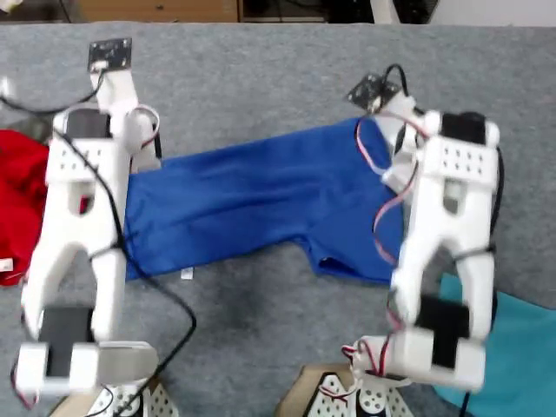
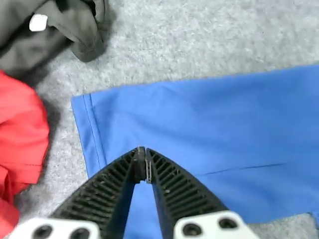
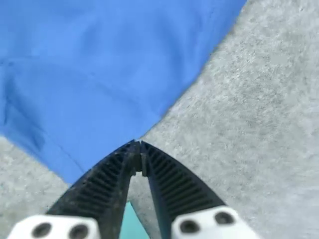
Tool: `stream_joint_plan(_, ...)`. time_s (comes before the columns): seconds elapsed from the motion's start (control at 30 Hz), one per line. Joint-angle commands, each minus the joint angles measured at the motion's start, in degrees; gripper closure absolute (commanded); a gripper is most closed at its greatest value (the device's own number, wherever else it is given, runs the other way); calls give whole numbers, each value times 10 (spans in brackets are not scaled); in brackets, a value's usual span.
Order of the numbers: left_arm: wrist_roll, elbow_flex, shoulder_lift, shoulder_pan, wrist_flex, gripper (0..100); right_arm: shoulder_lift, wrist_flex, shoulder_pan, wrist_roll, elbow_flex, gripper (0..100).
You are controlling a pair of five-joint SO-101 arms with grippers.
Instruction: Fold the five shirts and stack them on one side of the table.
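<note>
Well, my left gripper (image 2: 142,167) and right gripper (image 3: 138,149) are both closed tip to tip at opposite ends of the blue shirt (image 1: 261,200), mid-frame — I'd pinch both edges and fold evenly.

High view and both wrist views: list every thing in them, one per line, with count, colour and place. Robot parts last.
blue shirt: one, blue, spread flat mid-table between the arms
red shirt: one, red, crumpled at the table edge beside the left arm
dark grey garment: one, dark grey, bunched next to the red shirt
teal garment: one, teal, near corner by the right arm
table: one, grey felt-like cover
left arm: one, white
right arm: one, white
left pincer: one, black, shut, over the blue shirt's hemmed end
right pincer: one, black, shut, at the blue shirt's other edge
</note>
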Motion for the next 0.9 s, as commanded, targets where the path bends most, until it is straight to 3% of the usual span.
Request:
stream_joint_plan(0.0, -4, 160, -137, -10, -93, 981, -143, -55, -15, 87, 131, 994)
stream_joint_plan(0.1, 1, 260, -189, -27, -152, 981, -217, -73, -24, 145, 233, 992)
stream_joint_plan(0.27, 2, 352, -182, -81, -222, 981, -295, -74, -27, 150, 359, 989)
stream_joint_plan(0.37, 2, 391, -167, -101, -277, 981, -307, -76, -36, 150, 407, 925)
stream_joint_plan(0.53, 1, 396, -145, -112, -302, 981, -306, -76, -79, 151, 451, 817)
stream_joint_plan(0.67, 1, 389, -122, -115, -306, 981, -305, -113, -119, 157, 494, 811)
stream_joint_plan(0.87, 1, 383, -73, -115, -339, 981, -262, -219, -111, 157, 538, 811)
